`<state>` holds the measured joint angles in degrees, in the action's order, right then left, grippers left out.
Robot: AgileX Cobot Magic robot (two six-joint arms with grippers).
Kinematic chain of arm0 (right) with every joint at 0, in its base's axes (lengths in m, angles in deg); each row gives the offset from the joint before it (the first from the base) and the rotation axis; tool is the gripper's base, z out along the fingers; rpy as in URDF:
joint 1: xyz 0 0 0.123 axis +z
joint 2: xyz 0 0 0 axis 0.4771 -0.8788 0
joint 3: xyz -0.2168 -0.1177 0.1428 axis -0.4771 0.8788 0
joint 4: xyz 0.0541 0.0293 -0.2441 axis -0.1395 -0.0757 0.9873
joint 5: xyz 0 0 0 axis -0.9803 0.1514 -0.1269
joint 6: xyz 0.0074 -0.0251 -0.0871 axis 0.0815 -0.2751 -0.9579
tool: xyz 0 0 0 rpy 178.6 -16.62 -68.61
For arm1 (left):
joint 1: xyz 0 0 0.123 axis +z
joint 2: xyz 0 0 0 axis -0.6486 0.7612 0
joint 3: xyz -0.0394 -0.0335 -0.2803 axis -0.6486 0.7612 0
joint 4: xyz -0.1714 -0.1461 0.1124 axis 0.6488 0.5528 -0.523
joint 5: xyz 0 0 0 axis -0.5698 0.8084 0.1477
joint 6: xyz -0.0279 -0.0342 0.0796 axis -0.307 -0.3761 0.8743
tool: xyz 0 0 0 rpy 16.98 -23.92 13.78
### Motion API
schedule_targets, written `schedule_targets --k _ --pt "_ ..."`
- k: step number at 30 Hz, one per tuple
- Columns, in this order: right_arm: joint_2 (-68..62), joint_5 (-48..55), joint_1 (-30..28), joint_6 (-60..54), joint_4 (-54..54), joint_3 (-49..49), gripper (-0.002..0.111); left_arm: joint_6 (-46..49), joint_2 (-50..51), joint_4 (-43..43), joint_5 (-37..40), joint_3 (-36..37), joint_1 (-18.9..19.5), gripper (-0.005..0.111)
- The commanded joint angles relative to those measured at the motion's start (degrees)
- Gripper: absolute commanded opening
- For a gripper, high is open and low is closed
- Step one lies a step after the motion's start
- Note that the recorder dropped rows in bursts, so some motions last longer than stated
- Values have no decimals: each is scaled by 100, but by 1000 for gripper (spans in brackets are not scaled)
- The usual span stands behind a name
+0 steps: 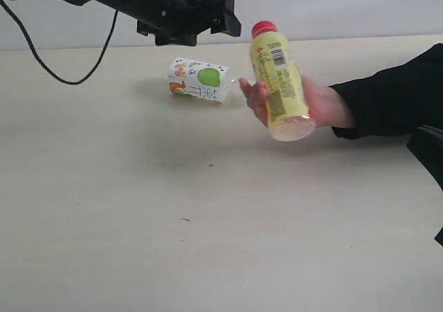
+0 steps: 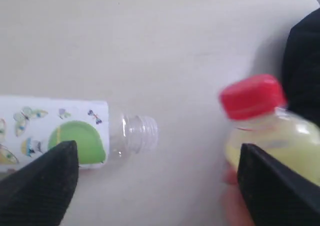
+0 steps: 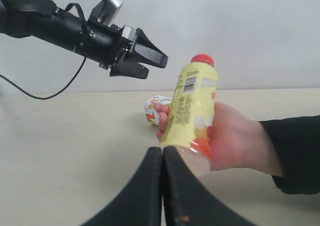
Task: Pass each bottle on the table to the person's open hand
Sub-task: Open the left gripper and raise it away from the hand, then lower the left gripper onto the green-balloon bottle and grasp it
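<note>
Uncapped white printed bottle (image 1: 199, 80) on the desk (image 1: 104, 222) — probably light, crushable; grip mid-label — left jaws gape empty, right jaws shut.

Open table (image 1: 208, 257) in front; lying bottle (image 1: 199, 79) just beside person's hand (image 1: 322, 104)

Nothing here reads as a clear word. The yellow bottle (image 1: 280, 84) carries a white patch with a barcode (image 1: 278, 56) near its neck, and the right wrist view shows that patch too. Fine dark print runs down the label below it, too small to make out. The white bottle (image 1: 199, 80) lying on the table (image 1: 104, 222) has large dark characters (image 1: 194, 85) beside a green disc (image 1: 208, 77), East Asian in look, but I cannot read them. The left wrist view shows small butterfly drawings (image 2: 22, 118) on it and no lettering
</note>
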<state>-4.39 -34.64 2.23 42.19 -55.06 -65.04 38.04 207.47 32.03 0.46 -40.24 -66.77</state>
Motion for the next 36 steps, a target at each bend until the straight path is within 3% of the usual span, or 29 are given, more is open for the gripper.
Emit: schedule_targets --k 1,5,10,15,21,29,36 --pt "26 -22 -15 -39 -8 15 0 1440 -256 -152 -120 -22 42 83" --pt "26 -22 -15 -39 -8 15 0 2502 -294 -415 -232 -22 42 83" --pt "26 -22 -15 -39 -8 15 0 3297 -283 -2168 -451 -22 42 83" --pt "26 -22 -15 -39 -8 15 0 3343 -283 -3063 -391 -22 31 83" --pt "26 -22 -15 -39 -8 15 0 3396 -248 -3288 -381 -99 13 83" --pt "26 -22 -15 -39 -8 15 0 3396 252 -3497 970 -1226 -89 83" --pt "26 -22 -15 -39 -8 15 0 3417 1071 -4414 2126 -2508 -449 83"
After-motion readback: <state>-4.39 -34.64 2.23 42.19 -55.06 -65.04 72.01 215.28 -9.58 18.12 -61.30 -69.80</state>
